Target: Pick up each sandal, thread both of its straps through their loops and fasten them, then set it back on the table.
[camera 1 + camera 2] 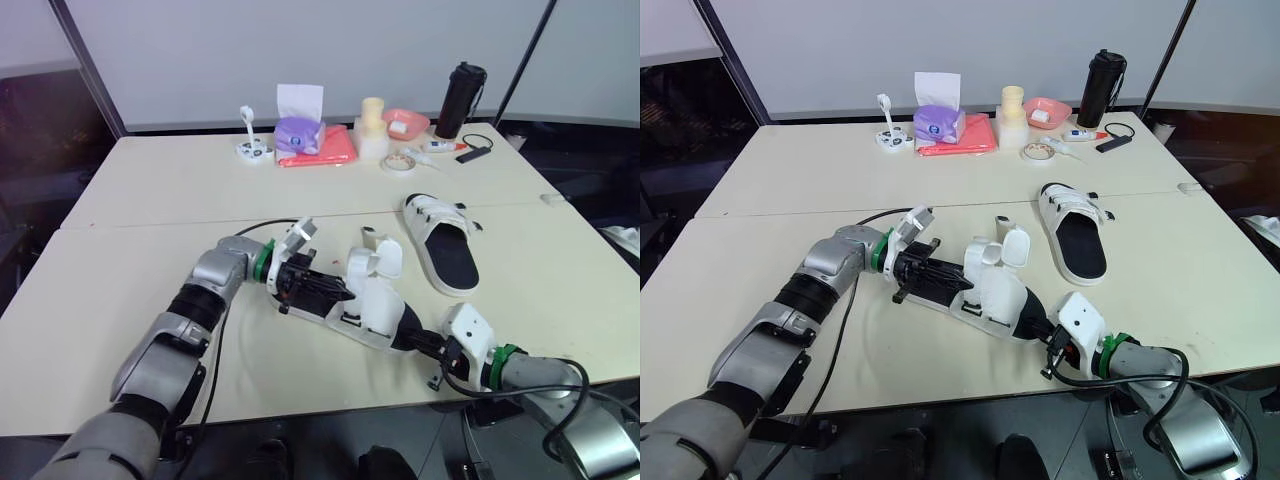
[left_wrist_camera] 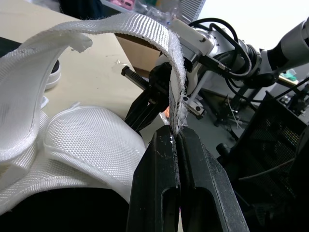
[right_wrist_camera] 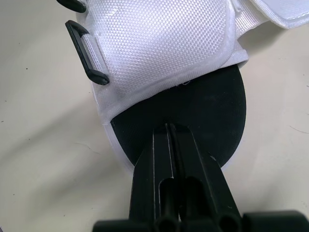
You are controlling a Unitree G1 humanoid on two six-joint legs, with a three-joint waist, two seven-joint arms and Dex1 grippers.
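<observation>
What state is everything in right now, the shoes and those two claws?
held sandal: straps unfastened, flaps standing up.
left gripper: shut on its strap.
right gripper: shut on held sandal's sole.
other sandal: lying flat, straps across.
tumbler: upright, lid on.

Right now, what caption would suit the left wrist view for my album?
The left arm's two black fingers pinch a white woven strap rising from the white sandal.
</observation>
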